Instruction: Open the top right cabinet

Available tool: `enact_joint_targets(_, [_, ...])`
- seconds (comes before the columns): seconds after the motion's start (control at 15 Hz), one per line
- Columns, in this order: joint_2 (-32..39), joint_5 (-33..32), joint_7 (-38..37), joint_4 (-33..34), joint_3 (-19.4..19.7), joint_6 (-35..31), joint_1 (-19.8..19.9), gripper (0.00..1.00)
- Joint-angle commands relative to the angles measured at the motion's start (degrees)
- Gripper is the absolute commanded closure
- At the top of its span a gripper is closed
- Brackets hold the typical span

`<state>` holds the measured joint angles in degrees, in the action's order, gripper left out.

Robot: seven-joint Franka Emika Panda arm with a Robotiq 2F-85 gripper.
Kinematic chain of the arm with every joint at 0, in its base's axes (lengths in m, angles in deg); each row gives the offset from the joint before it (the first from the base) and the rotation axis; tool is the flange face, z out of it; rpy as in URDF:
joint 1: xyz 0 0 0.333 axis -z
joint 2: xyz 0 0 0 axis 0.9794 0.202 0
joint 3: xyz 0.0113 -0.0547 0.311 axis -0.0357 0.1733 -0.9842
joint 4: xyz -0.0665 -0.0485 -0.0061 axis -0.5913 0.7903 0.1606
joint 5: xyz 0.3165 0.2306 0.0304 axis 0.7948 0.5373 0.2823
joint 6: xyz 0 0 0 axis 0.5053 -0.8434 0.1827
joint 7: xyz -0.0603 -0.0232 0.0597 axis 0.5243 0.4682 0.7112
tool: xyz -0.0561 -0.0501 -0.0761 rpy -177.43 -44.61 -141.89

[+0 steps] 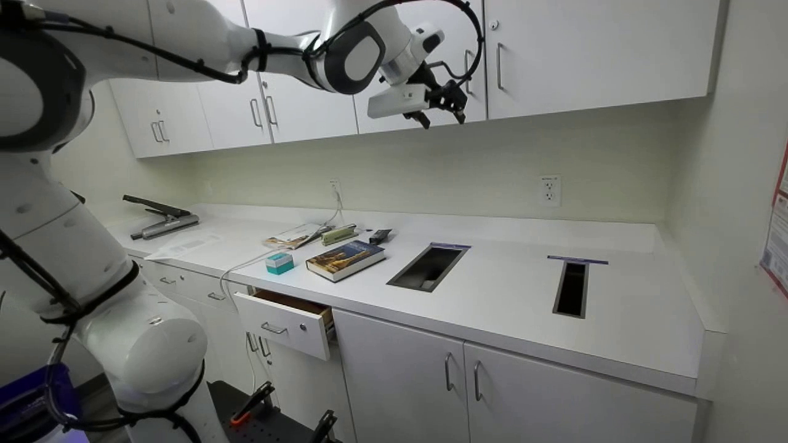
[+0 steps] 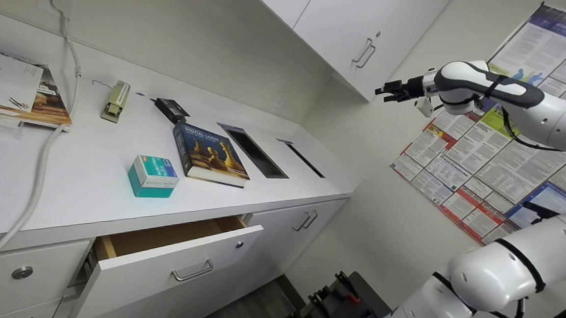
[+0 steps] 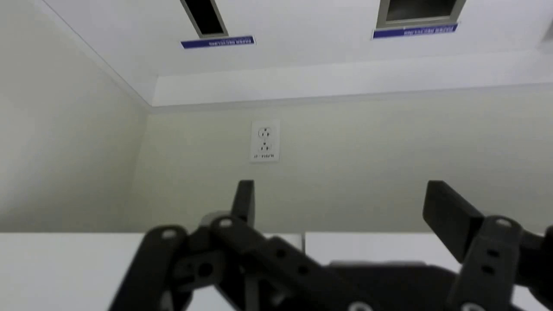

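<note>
The top right cabinet door (image 1: 591, 55) is white and shut. It also shows in an exterior view (image 2: 394, 44). Its vertical metal handle (image 1: 498, 66) is at its left side, with a lock above it. The neighbouring shut door's handle (image 1: 468, 71) is partly behind the arm. My black gripper (image 1: 442, 119) is in front of the upper cabinets, near these handles in the picture, and touches nothing visible. It also shows in an exterior view (image 2: 383, 94). In the upside-down wrist view, my gripper (image 3: 341, 190) is open and empty. The cabinet front (image 3: 65, 268) lies behind it; no handle shows there.
A drawer (image 1: 283, 326) stands pulled out below the counter. The counter holds a book (image 1: 346, 258), a teal box (image 1: 279, 263), a stapler (image 1: 338, 234) and two recycling slots (image 1: 429, 267). The right wall carries a poster (image 2: 490, 176).
</note>
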<state>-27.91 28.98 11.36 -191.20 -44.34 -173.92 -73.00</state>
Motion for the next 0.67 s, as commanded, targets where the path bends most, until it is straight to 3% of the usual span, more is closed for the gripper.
enact_joint_targets(0.0, [8.3,8.4,4.5,14.3,3.9,2.3,-2.2,0.00])
enact_joint_targets(0.33, [19.0,20.9,13.3,30.2,5.7,8.5,1.3,0.00])
enact_joint_targets(0.53, [26.1,29.7,20.5,38.7,3.3,10.2,6.5,0.00])
enact_joint_targets(0.6, [26.5,29.3,20.3,38.9,1.8,9.1,8.1,0.00])
